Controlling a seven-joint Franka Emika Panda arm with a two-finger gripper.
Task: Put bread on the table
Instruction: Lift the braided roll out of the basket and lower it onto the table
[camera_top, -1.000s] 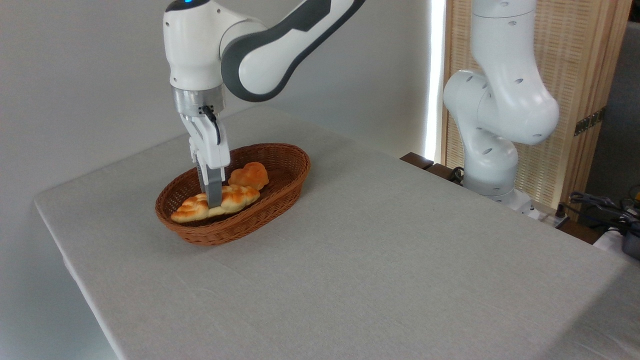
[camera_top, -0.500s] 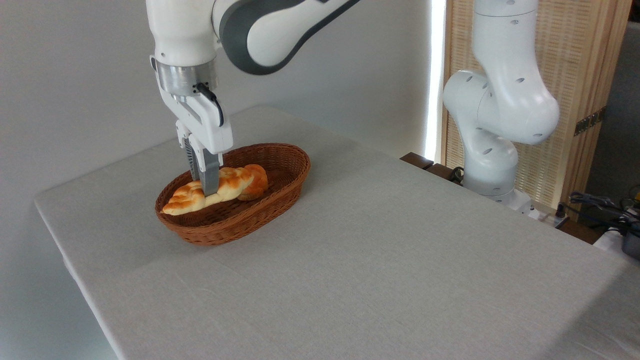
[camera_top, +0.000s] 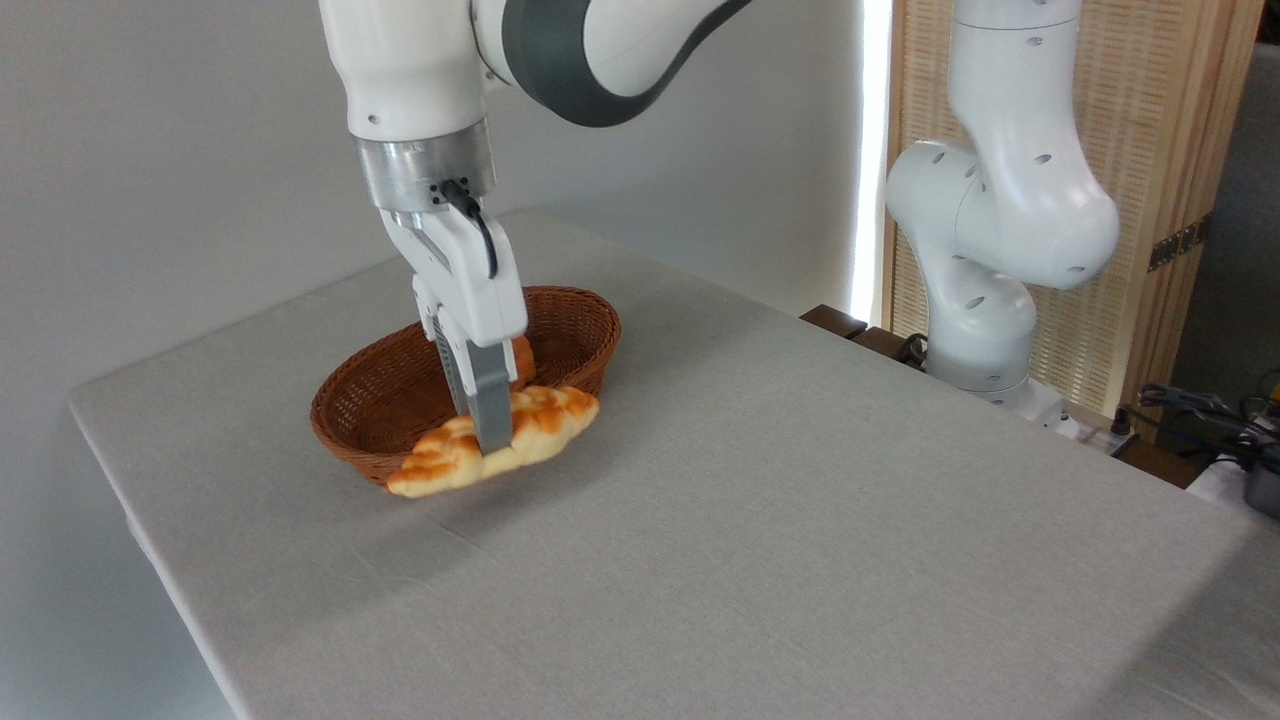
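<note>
Gripping the bread (camera_top: 540, 425) at its middle, with the gripper (camera_top: 492, 440) pointing down and its grey fingers (camera_top: 489, 400) clamped on the braided loaf. Holding that loaf in front of the near rim of the wicker basket (camera_top: 380, 400), overlapping the rim in this view, so whether it is touching the weave cannot be told. Lying roughly level with a slight tilt, the left pointed end sitting lower and nearer the camera, the right end reaching toward the basket's right side. Hanging well above the table (camera_top: 760, 520), with the lower tip clear of the grey cloth. Casting a soft shadow on the cloth just below and to the left. Showing only a sliver of the small round bun (camera_top: 522, 358) inside the basket, mostly hidden behind the gripper body. Reaching in from the upper part of the view, the white arm (camera_top: 600, 60) bending down to a silver wrist ring with a black cable looping beside it. Standing at the right edge of the table, the arm's white base column (camera_top: 1000, 220), in front of a slatted wooden screen (camera_top: 1150, 130). Lying at the far right, some dark cables (camera_top: 1200, 410).
</note>
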